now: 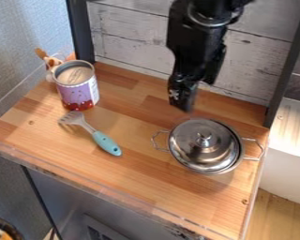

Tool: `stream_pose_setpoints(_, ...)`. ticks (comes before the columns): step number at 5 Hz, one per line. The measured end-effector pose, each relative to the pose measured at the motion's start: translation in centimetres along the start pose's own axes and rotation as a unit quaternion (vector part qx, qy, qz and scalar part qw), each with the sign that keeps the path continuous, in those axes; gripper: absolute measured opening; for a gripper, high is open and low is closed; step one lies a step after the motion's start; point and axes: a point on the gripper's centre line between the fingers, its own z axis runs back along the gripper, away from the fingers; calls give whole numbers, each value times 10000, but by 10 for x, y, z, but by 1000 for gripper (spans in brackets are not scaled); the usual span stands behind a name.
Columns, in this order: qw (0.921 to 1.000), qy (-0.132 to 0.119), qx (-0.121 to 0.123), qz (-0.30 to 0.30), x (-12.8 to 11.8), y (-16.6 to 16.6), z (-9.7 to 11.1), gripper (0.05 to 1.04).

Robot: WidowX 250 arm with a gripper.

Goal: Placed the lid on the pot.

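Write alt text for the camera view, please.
A lid rests on a metal pot at the right of a wooden counter, with the black gripper hanging above and clear of the lid, toward the wall. To the left are a turquoise-handled utensil and a purple can.

on the counter (143, 176), the lid (193, 146) sits on the pot (240, 157), right of centre. the utensil (106, 142) lies left of it; behind the utensil, upper left, stands the can (77, 90), a toy (51, 61) behind that.
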Motion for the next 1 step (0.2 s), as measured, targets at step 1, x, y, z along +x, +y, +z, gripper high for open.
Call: stream_pose_setpoints(1,10000,7,2,4,0,0,0,1001)
